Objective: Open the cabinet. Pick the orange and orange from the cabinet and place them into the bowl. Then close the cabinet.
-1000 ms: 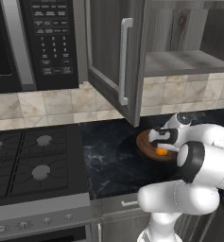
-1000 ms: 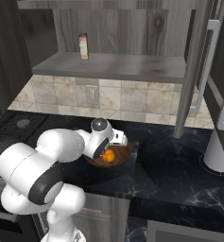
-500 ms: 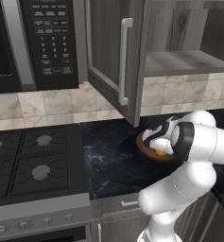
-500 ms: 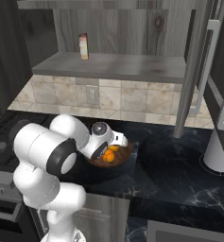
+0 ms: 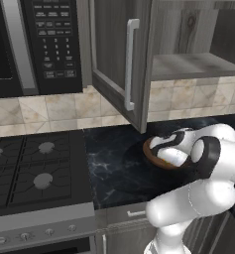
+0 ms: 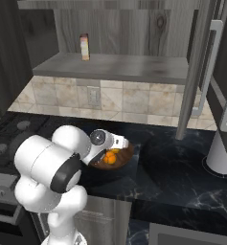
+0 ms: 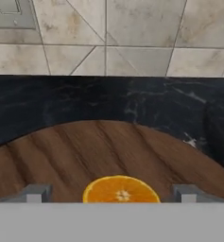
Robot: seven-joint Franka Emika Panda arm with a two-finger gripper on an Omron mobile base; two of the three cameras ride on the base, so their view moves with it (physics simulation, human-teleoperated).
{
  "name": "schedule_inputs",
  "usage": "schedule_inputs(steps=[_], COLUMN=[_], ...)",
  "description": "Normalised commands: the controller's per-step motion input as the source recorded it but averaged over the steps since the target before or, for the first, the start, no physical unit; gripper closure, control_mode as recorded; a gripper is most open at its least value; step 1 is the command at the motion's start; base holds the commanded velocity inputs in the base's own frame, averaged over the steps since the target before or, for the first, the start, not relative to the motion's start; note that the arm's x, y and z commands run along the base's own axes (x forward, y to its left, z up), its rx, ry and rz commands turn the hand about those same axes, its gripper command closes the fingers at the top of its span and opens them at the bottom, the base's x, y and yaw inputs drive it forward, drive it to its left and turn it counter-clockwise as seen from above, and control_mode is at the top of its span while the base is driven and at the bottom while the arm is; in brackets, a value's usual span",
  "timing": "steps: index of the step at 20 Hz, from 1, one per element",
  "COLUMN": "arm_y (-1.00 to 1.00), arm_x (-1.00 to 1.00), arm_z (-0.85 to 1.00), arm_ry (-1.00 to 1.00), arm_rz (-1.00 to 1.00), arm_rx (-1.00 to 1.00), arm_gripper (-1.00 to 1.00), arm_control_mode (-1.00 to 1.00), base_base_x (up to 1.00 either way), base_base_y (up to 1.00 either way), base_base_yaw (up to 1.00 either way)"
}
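Looking down the hand view, I see the gripper point(image 7: 112, 193) with its 2 fingertips point(image 7: 36, 193) set wide apart at 6 o'clock, nothing clamped between them. 1 orange point(image 7: 121, 189) sits between the tips without touching either, resting on the striped wood of the bowl point(image 7: 108, 151). Past the bowl's far rim, toward 12 o'clock, runs the black marble counter point(image 7: 108, 97), then the beige tile backsplash point(image 7: 132, 35).

From the right base view I count 2 oranges point(image 6: 110, 157) lying close together inside the bowl point(image 6: 127, 152), with the gripper's white head just beside them at 10 o'clock and the arm point(image 6: 52, 167) folded low at 8 o'clock. The cabinet point(image 6: 115, 64) stands open above, at 12 o'clock: its shelf carries a small upright box point(image 6: 85, 47) toward the left, and the right door point(image 6: 215, 81) with its silver bar handle hangs swung out at 3 o'clock. A white cylinder-like object point(image 6: 220, 155) stands on the counter at 4 o'clock, well apart from the bowl.

From the left base view, the left cabinet door point(image 5: 121, 64) is swung toward me at 12 o'clock, the microwave point(image 5: 37, 44) is at 10 o'clock, and the stove point(image 5: 34, 168) at 8 o'clock. The arm covers most of the bowl point(image 5: 151, 151) here.
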Motion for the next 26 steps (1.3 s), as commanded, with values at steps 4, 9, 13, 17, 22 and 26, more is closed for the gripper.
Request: schedule_inputs(steps=[4,9,13,17,22,26], arm_y=[0.0,0.0,0.05,0.14,0.07,0.03], arm_x=[-0.3,-0.35,-0.33,-0.22,-0.23,-0.35], arm_z=[0.86,0.99,1.0,1.0,1.0,1.0], arm_ry=[-0.23,-0.13,-0.09,0.0,0.02,0.1], arm_rz=[0.0,0.0,0.0,-0.01,0.0,0.0], arm_rx=[0.0,0.0,0.0,0.0,0.0,0.0], arm_gripper=[-1.0,-1.0,-1.0,-1.0,-1.0,-1.0], arm_control_mode=[-1.0,-1.0,-1.0,-1.0,-1.0,-1.0], base_base_x=[0.0,0.0,0.0,0.0,0.0,0.0], base_base_y=[0.0,0.0,0.0,0.0,0.0,0.0], base_base_yaw=[0.0,0.0,0.0,0.0,0.0,0.0])
